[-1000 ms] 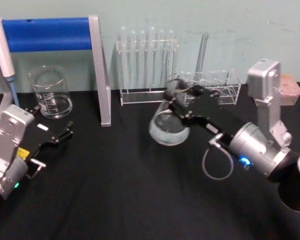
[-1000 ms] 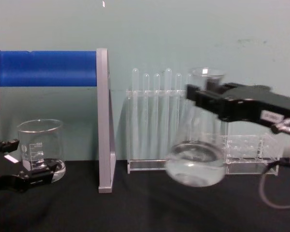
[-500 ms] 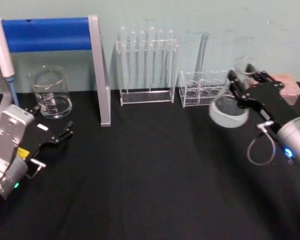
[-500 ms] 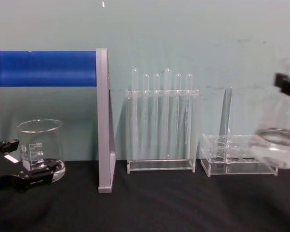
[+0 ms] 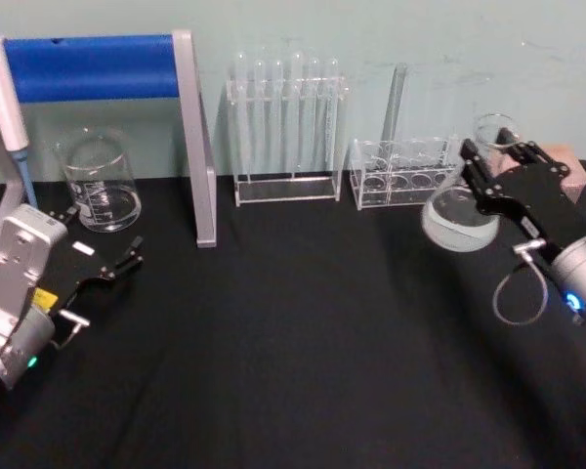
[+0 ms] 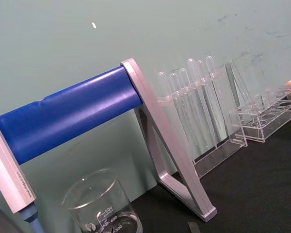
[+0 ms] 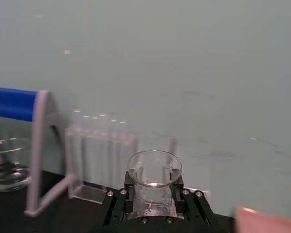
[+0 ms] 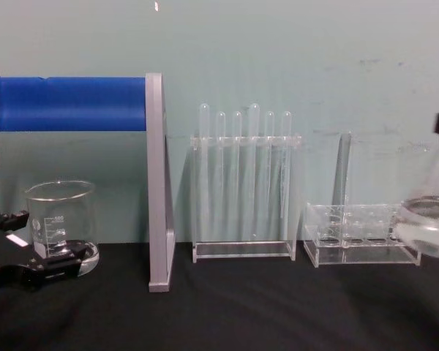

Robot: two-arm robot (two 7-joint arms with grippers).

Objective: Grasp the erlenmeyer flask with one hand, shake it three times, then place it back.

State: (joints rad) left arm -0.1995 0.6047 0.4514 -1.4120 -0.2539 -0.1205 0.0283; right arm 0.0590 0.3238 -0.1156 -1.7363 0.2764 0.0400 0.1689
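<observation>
erlenmeyer flask [image 8: 432, 227] cut off, chest view

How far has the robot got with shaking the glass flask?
Done: the right gripper is shut on the neck of the clear glass conical flask. In hand: the flask hangs tilted, lifted off the black table; how many shakes are done cannot be told. Left: setting it back down. The left gripper sits parked, open, by the straight-sided glass beaker.

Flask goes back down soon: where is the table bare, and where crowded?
Bare: the black table in front of the tall rack and low rack, between the grey stand's foot and the right claw holding the erlenmeyer flask. Crowded: the back edge, with beaker, stand and racks, and around the left claw.
</observation>
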